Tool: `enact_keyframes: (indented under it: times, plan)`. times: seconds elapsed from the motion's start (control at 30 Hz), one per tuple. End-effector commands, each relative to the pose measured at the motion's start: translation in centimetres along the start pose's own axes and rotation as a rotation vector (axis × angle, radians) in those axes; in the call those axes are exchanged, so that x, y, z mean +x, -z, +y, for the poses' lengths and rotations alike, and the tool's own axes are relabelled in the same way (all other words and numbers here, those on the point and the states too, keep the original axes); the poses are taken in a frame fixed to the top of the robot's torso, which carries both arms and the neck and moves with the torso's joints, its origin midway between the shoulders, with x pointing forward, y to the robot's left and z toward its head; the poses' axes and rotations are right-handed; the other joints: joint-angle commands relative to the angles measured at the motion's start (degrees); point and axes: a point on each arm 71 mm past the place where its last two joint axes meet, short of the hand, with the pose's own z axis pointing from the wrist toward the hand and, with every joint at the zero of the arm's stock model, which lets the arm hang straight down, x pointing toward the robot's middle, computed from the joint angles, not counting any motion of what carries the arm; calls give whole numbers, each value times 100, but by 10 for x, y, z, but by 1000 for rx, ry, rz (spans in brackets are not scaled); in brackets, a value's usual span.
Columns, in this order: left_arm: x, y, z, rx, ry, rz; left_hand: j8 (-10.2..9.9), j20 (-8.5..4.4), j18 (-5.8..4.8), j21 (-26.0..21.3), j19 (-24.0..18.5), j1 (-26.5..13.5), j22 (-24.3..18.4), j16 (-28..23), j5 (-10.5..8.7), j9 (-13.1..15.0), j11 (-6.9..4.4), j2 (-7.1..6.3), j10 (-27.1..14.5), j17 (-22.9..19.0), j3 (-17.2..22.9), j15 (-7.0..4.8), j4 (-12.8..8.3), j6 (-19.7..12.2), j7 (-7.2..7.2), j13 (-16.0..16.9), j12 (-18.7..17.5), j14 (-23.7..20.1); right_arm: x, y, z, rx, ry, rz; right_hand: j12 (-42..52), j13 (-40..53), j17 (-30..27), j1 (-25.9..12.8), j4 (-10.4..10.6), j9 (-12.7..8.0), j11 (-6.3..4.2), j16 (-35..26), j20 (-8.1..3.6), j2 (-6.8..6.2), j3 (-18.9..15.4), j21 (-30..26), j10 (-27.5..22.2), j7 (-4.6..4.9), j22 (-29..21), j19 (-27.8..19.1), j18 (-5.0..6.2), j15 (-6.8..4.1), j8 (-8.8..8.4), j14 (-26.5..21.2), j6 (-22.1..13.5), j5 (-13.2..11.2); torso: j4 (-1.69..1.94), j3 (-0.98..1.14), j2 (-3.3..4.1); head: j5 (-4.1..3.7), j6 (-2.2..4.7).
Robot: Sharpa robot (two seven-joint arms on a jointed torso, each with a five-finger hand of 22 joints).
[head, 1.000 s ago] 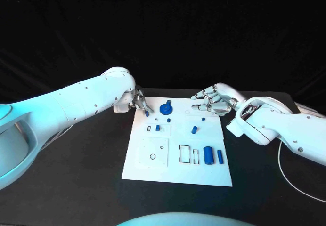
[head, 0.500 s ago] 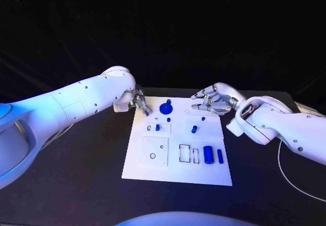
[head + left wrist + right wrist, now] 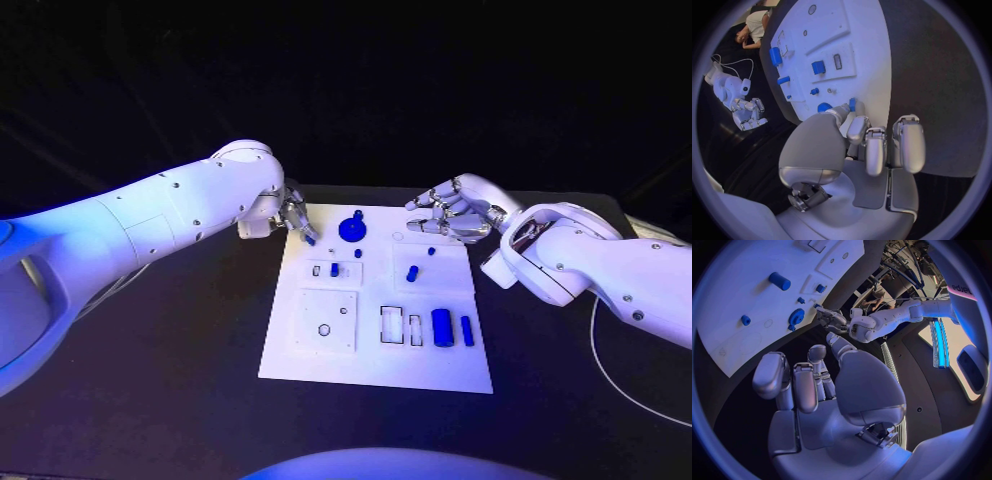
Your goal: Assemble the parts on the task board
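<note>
head: white board (image 3: 378, 350) mid-worktop (image 3: 173, 380); left hand (image 3: 296, 220) at board's far-left corner pinches a small blue peg (image 3: 310, 239); right hand (image 3: 454, 212) curled, empty, over board's far-right edge | left wrist: fingers (image 3: 877, 147) bent, peg (image 3: 852, 104) at fingertips on board edge | right wrist: fingers (image 3: 792, 385) curled beside board; writing on arm unreadable

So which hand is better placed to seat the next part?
Probably the left hand: it already pinches a small blue part at the task board's far-left corner. The right hand holds nothing.
</note>
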Motion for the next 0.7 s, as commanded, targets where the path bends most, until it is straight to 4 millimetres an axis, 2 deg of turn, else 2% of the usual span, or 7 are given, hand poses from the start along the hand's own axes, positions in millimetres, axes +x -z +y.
enact_keyframes:
  times: [0.03, 0.27, 0.63, 0.7]
  plan:
    - [3, 6, -4, 58, 54, -11, 39, 17, -29, 21, 25, -90, 429, 14, 46, 27, -10, -71, 60, 1507, 853, 12, -754, 34, -11, 13, 26, 604, 1, 1, 0, -2, 1, 12, -1, 6, -5, -27, 40, 7, -10, -18, -1, 50, 1, -34, -14, -14, -7, -40, 32, 20, 31, 285, 30, 26, 9, 0, 2, -6, -2]
    - [13, 24, -4, 144, 92, -54, 99, 3, -41, 53, 55, -227, 482, 14, 137, 69, -29, -179, 115, 1507, 1096, -3, -843, 66, -28, 43, 58, 604, 0, 1, -1, 1, 2, 10, -1, 6, -5, -27, 40, 7, -10, -18, -1, 50, 1, -34, -14, -14, -7, -40, 32, 20, 31, 285, 30, 26, 35, 7, -7, 4, -13]
    - [39, 37, -3, 243, 54, -127, 124, -7, -57, 104, 95, -281, 550, 14, 153, 84, -42, -252, 164, 1507, 1212, -14, -896, 96, -42, 85, 96, 604, -1, 3, -3, 7, 3, 11, -1, 6, -5, -27, 40, 7, -10, -18, -1, 50, 1, -34, -14, -14, -7, -40, 32, 20, 31, 285, 30, 26, 92, -4, -28, -19, -54]
    - [41, 36, -2, 245, 43, -132, 126, -9, -61, 114, 102, -287, 563, 14, 153, 84, -44, -260, 172, 1507, 1226, -16, -901, 101, -44, 91, 102, 604, -1, 3, -3, 7, 2, 11, -1, 6, -5, -27, 40, 7, -10, -18, -1, 50, 1, -34, -14, -14, -7, -40, 32, 20, 31, 285, 30, 26, 88, -9, -23, -19, -59]
